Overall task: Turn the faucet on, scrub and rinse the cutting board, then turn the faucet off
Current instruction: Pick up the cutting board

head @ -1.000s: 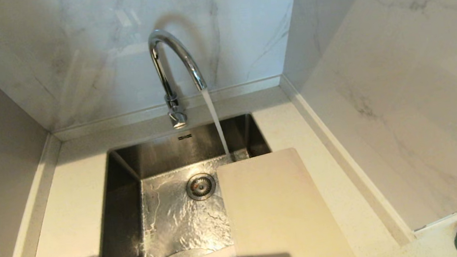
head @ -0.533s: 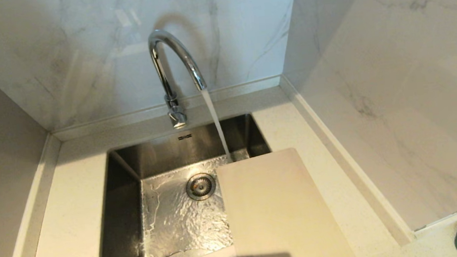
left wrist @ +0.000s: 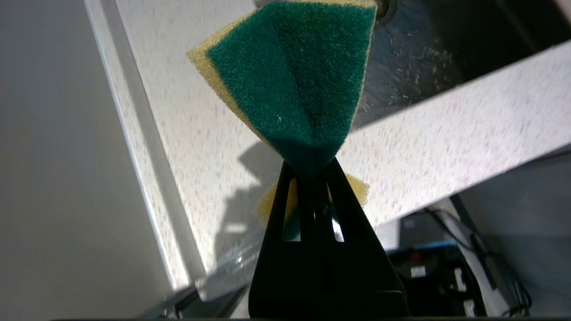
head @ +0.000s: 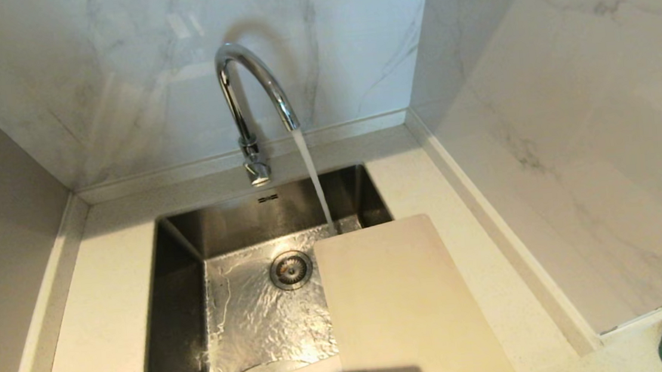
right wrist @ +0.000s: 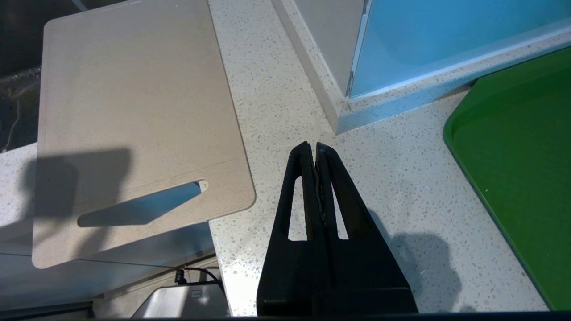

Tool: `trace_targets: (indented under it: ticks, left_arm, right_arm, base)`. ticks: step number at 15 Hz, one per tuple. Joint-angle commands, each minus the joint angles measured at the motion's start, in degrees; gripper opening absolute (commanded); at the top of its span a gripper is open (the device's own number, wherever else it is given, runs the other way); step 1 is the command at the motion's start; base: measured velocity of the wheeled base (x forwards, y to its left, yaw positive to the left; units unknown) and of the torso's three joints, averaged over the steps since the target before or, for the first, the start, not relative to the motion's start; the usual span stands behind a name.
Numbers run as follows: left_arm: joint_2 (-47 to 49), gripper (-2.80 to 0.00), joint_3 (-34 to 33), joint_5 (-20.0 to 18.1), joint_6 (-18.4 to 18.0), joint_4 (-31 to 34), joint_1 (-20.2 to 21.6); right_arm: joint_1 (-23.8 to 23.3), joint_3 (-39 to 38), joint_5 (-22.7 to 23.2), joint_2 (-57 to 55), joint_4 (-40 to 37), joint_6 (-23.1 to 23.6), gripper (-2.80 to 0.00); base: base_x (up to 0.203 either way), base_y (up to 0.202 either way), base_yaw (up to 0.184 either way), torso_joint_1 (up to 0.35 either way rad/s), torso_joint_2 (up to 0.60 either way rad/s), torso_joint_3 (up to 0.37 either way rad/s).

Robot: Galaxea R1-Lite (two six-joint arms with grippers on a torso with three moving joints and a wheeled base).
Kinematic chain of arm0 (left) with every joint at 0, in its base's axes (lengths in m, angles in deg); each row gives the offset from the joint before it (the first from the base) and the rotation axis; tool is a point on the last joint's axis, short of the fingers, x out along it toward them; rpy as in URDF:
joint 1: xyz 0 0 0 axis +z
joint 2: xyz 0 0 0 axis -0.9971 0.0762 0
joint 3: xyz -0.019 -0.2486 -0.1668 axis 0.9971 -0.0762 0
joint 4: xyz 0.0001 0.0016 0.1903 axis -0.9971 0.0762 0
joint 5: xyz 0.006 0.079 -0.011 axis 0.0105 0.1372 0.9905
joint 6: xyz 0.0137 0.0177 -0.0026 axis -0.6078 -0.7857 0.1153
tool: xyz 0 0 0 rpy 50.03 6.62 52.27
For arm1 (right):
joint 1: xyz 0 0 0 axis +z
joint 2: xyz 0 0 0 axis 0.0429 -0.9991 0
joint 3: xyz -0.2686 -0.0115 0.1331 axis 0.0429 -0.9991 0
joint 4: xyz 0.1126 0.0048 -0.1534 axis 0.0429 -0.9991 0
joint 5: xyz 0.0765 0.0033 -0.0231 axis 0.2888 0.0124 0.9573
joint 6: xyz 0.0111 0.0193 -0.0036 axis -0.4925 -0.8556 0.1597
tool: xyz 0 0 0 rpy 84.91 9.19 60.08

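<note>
The left gripper (left wrist: 312,171) pinches the sponge (left wrist: 290,76) over the counter at the sink's (head: 180,247) left – the cutting board (head: 401,305) lies across the sink's right side, long axis running away from the robot. The right gripper (right wrist: 316,149), closed and empty, hangs beside the board's slot end. The faucet (head: 251,91) runs.

The pale speckled stone table (head: 107,301) carries a cream-white plastic cutting board (head: 401,305) overhanging its front edge and the steel sink (head: 180,247); a green tray (right wrist: 517,147) lies at its right edge.
</note>
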Motion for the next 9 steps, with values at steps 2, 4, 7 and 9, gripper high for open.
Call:
trace_targets:
  ticks: [2,4,7,9]
  left_arm:
    - [-4.3,-2.8,0.2,2.0,0.1,6.8,-0.8]
    - [-5.7,-2.8,-0.3,1.9,0.2,4.5,-0.1]
    - [-13.3,-2.8,-0.4,1.9,0.2,4.4,1.3]
    - [-17.1,-2.8,-0.4,1.9,0.1,4.3,1.5]
  right_arm:
    - [0.0,0.0,0.0,0.0,0.0,0.0,-2.8]
    - [0.0,0.0,0.0,0.0,0.0,0.0,-2.8]
    - [0.0,0.0,0.0,0.0,0.0,0.0,-2.8]
    - [0.0,0.0,0.0,-0.1,0.0,0.0,-2.8]
  base:
    - [0.0,0.0,0.0,0.0,0.0,0.0]
    - [0.0,0.0,0.0,0.0,0.0,0.0]
    - [0.0,0.0,0.0,0.0,0.0,0.0]
    - [0.0,0.0,0.0,0.0,0.0,0.0]
